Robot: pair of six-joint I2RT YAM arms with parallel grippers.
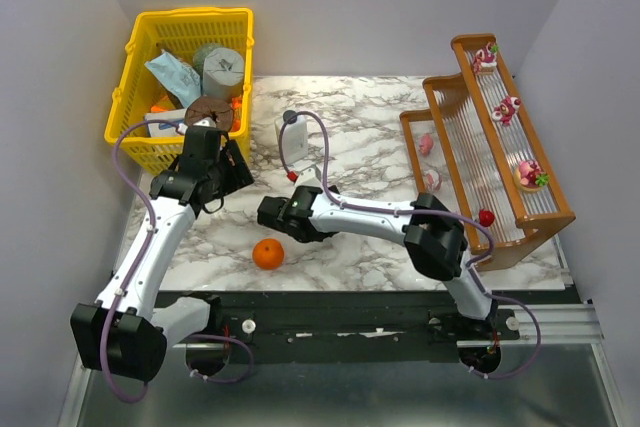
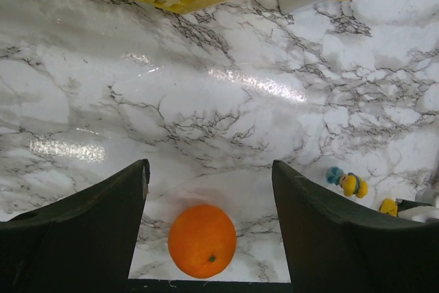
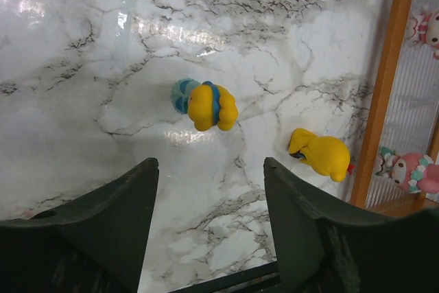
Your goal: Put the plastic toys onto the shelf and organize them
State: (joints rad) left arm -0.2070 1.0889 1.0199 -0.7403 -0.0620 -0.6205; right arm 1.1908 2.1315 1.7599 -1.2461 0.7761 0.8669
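Currently, the left gripper [image 2: 209, 173], fingers apart, points at a round orange fruit [image 2: 202, 240]. The right gripper [image 3: 209, 166], also spread and empty, faces two yellow plastic toys [image 3: 206, 104].

Left arm [image 1: 150, 247] and right arm [image 1: 370, 215]: white shell links joined by chunky black joint housings. A thin purple cable [image 1: 125, 162] runs loose along each arm, bowing out in loops. Both bases sit on a black rail [image 1: 350, 312], with a small red spot by each base. Left gripper [image 2: 209, 169] and right gripper [image 3: 209, 162]: matte black, each with two broad wedge-shaped fingers [image 2: 103, 217], flat on their inner faces.
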